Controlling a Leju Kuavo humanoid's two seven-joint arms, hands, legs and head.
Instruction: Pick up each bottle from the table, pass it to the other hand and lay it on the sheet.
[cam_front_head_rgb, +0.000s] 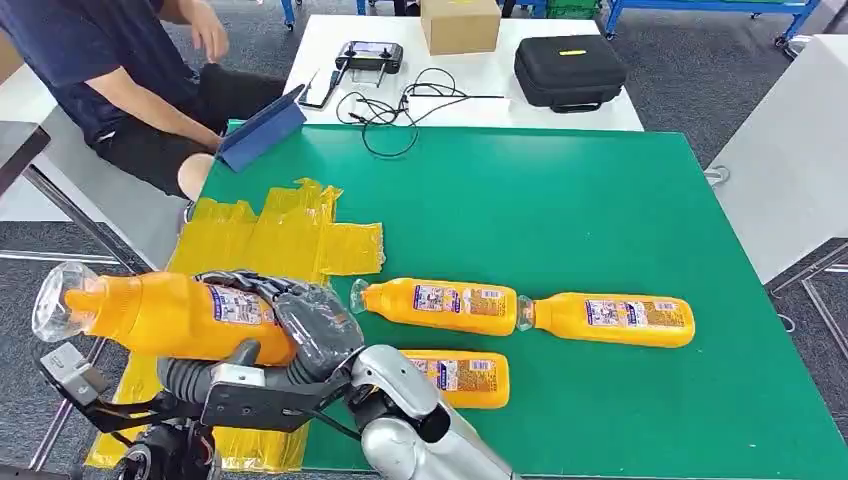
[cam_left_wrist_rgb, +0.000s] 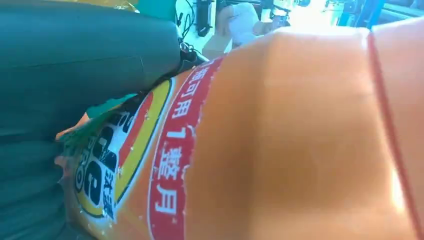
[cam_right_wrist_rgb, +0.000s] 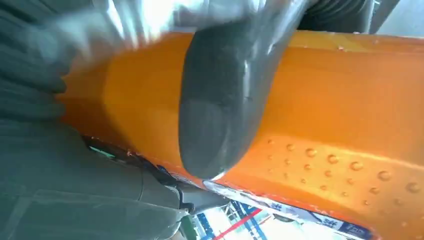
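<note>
over sheet (cam_front_head_rgb: 290, 235) — bottle (cam_front_head_rgb: 170, 315) in both robot hands (cam_front_head_rgb: 300, 335).

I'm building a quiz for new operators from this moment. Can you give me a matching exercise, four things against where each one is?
Things:
1. black case
2. cardboard box
3. yellow sheet
4. held bottle

Places:
A. on the green table's left part, near the person
B. lifted near the table's front left corner, between both hands
C. on the white table, at its right end
D. on the white table, at its far edge

Pairs: 1-C, 2-D, 3-A, 4-B
</note>
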